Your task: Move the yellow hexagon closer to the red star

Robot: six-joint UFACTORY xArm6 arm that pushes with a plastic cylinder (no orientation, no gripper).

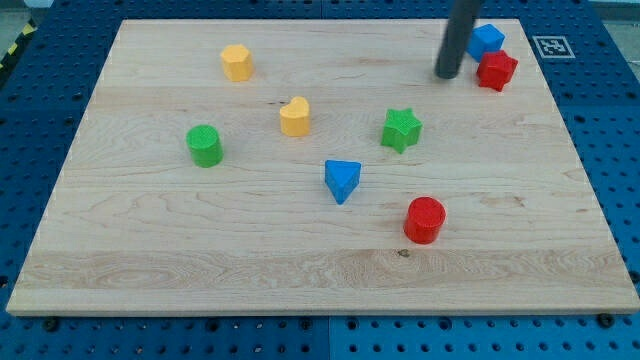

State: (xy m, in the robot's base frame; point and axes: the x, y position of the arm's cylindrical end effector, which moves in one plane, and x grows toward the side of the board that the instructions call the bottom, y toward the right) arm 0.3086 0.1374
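Note:
The yellow hexagon (pixel 237 62) sits near the board's top left. The red star (pixel 496 70) sits at the top right, touching or nearly touching a blue block (pixel 487 40) just above it. My tip (pixel 446 75) rests on the board just left of the red star, a small gap away. The hexagon is far to the tip's left. A yellow heart-like block (pixel 295 116) lies below and right of the hexagon.
A green cylinder (pixel 204 146) sits at the left, a green star (pixel 401 129) right of centre, a blue triangle (pixel 342 180) in the middle and a red cylinder (pixel 425 220) lower right. The wooden board (pixel 120 260) lies on a blue pegboard table.

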